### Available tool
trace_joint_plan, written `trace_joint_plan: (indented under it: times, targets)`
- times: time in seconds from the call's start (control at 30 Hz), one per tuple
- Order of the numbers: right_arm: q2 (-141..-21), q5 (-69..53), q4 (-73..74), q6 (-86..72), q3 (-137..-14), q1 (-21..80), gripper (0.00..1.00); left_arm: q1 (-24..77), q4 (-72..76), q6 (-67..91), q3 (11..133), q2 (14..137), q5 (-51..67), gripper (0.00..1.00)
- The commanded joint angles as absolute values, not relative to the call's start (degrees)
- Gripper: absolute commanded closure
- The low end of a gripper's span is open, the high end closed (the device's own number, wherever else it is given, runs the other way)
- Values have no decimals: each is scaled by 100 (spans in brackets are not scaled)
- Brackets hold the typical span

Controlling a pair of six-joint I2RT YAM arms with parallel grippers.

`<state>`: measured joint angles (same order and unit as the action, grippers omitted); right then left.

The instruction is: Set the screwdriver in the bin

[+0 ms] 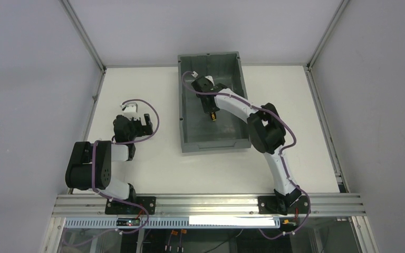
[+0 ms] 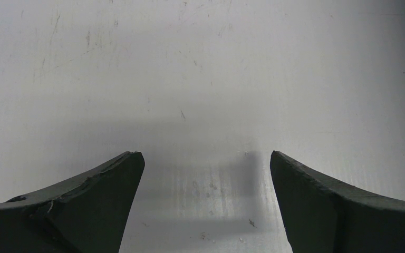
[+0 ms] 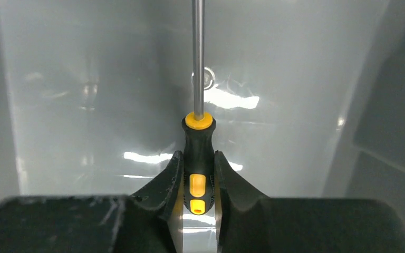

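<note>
I read the left gripper (image 2: 205, 158) over the white table (image 2: 190, 63), jaws apart. Farther out, the right gripper (image 3: 198, 161) is clamped on the screwdriver (image 3: 199, 138) by its black-and-yellow handle. The shaft points straight away from the fingers, within the walls of the bin (image 3: 84, 105). Tip contact with the floor: cannot tell.

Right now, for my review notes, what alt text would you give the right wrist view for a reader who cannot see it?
The right tool is closed on the black and yellow handle of a screwdriver, its thin metal shaft pointing straight up out of frame. Behind it is the glossy grey inside of the bin.
</note>
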<state>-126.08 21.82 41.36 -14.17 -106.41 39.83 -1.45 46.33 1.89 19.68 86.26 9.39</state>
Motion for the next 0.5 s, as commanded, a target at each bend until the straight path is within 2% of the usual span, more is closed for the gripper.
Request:
trace_joint_plan:
  times: [0.0,0.17,0.2,0.33,0.43,0.47]
  targets:
    - [-12811,1822,4551,-2021,-11037,3843,100,-97,4817,120,2082,8619,1002,1]
    - [-13252,1471,4612,-2179,-11214,3732,100,-101,4816,116,2079,8622,1002,1]
    - [-13331,1378,4655,-2189,-11267,3715,95,-97,4816,114,2082,8622,1002,1]
    - [-13419,1138,4756,-2310,-11361,3618,58,-97,4816,119,2083,8622,1002,1]
    - [-13255,1150,4872,-2334,-11469,3570,39,-102,4816,119,2082,8621,1002,1]
    - [-13167,1159,4939,-2262,-11554,3564,35,-97,4816,119,2083,8622,1002,1]
